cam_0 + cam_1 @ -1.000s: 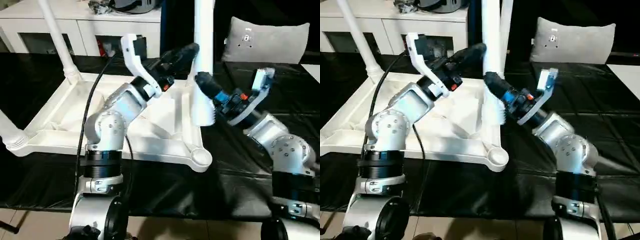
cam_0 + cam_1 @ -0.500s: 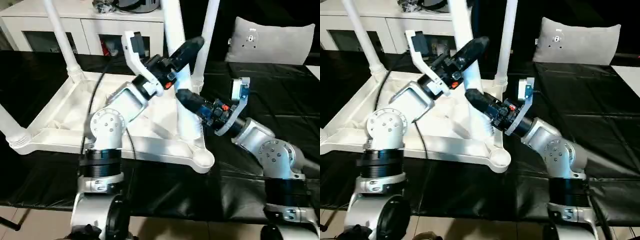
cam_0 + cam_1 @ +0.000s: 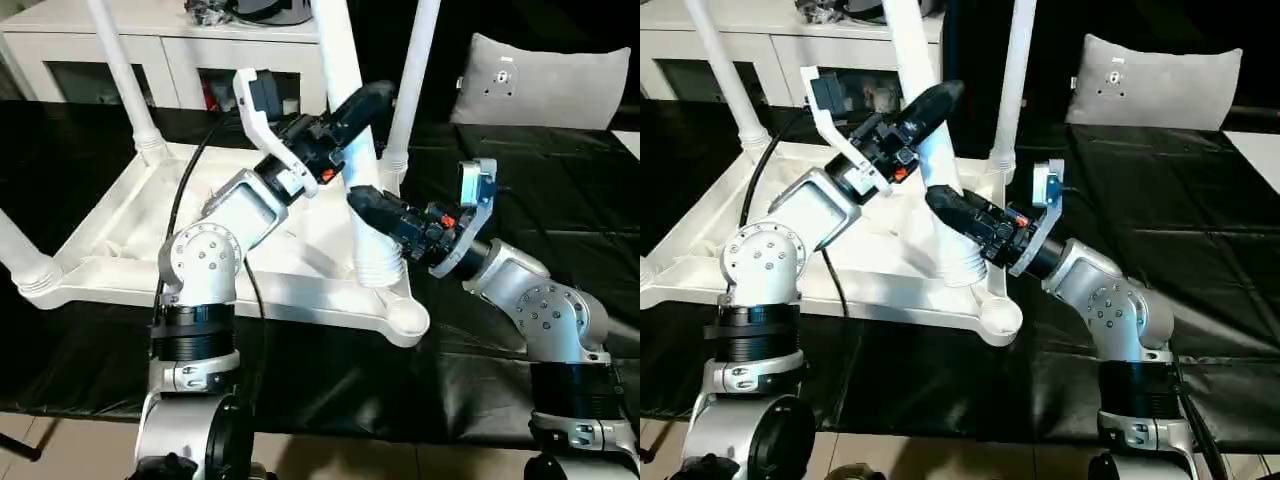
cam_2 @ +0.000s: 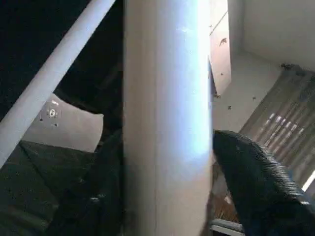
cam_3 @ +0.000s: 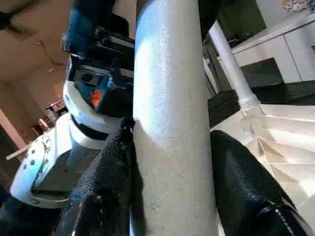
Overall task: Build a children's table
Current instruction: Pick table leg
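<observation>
The white table top point(image 3: 130, 230) lies upside down on the black surface, ribbed underside up. Three white legs stand in its sockets: far left point(image 3: 120, 70), near left point(image 3: 15, 250), far right point(image 3: 415, 70). A fourth leg point(image 3: 335, 40) is tilted, top leaning left, its ribbed lower end point(image 3: 378, 262) just above the top near the empty near-right socket point(image 3: 405, 318). My left gripper point(image 3: 360, 105) is shut on this leg higher up; my right gripper point(image 3: 365, 200) is shut on it lower down. The wrist views show black fingers point(image 4: 256, 182) point(image 5: 241, 177) on both sides of the leg point(image 4: 167, 118) point(image 5: 172, 123).
A white cabinet point(image 3: 170, 50) with glass doors stands behind the table top. A grey cushion point(image 3: 545, 80) rests at the back right. Black covering point(image 3: 330, 380) spreads in front of and to the right of the top.
The held leg has gone from upright to tilted, its top swinging left and its ribbed end settling near the near-right socket. Both grippers stayed shut on it.
</observation>
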Available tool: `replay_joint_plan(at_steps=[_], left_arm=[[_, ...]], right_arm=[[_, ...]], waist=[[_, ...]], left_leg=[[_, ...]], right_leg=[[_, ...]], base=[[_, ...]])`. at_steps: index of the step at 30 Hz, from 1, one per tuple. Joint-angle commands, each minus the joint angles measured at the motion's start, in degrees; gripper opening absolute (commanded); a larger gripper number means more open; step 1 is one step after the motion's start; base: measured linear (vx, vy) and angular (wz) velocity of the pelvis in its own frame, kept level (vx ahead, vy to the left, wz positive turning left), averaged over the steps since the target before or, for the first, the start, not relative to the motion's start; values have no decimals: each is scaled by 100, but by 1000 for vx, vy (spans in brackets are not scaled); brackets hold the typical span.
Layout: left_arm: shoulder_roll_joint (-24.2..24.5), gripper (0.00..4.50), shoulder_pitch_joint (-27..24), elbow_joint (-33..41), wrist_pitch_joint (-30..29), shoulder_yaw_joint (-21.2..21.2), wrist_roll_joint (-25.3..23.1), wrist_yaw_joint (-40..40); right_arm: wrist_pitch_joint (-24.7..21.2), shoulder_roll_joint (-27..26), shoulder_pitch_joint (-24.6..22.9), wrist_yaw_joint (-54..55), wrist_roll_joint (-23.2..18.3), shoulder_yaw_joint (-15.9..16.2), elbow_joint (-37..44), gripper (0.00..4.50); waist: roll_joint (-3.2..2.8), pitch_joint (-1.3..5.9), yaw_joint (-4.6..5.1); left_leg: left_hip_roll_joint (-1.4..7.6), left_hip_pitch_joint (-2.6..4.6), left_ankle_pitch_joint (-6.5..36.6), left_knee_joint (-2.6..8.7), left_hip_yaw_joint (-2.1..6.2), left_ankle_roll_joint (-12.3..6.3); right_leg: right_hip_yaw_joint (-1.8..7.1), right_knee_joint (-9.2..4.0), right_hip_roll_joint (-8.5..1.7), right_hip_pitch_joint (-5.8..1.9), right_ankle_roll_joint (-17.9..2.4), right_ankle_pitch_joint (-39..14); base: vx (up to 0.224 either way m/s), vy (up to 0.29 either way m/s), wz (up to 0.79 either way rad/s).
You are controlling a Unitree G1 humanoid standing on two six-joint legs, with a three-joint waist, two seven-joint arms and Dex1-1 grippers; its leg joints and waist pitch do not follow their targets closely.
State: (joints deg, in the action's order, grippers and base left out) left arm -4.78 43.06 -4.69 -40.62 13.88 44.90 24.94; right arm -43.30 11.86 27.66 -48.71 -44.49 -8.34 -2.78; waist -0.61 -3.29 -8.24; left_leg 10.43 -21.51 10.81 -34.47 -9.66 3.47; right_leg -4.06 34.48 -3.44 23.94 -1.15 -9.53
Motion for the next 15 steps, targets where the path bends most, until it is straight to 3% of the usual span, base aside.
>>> replay_joint_plan(at_steps=[1,3,5,7,10,13,15], left_arm=[[14,257,-17,79,-7,-102,68,48],[25,252,-27,46,31,-109,24,23],[17,202,-37,30,56,-101,0,-27],[36,214,-55,34,84,-107,-36,-59],[108,186,-79,48,124,-173,-153,-79],[397,178,-138,51,312,-656,-668,175],[412,178,-135,55,330,-706,-701,203]], right_arm=[[60,47,25,106,35,13,44,184],[72,45,22,128,47,16,38,184],[77,43,19,130,52,18,37,184],[77,50,21,127,65,29,31,184],[96,57,27,133,96,60,31,184],[217,110,79,192,289,148,-52,184],[211,133,86,179,298,156,-66,184]], waist=[[61,421,-6],[73,424,-1],[69,422,-3],[96,419,-1],[82,419,-2],[99,419,-1],[97,419,-1]], left_leg=[[202,19,571,364,63,-194],[206,16,525,367,64,-198],[204,21,549,362,59,-196],[203,12,545,365,59,-203],[206,22,553,366,60,-195],[214,32,595,382,67,-167],[215,30,551,381,65,-161]], right_leg=[[250,-459,-440,-374,-610,-1659],[250,-447,-439,-377,-627,-1589],[250,-449,-442,-376,-664,-1584],[251,-451,-447,-384,-646,-1629],[250,-454,-442,-372,-616,-1683],[252,-464,-450,-362,-516,-1815],[260,-454,-449,-363,-496,-1775]], base=[[0,0,0],[0,0,0],[0,0,0],[0,0,0],[0,0,0],[0,0,0],[0,0,0]])
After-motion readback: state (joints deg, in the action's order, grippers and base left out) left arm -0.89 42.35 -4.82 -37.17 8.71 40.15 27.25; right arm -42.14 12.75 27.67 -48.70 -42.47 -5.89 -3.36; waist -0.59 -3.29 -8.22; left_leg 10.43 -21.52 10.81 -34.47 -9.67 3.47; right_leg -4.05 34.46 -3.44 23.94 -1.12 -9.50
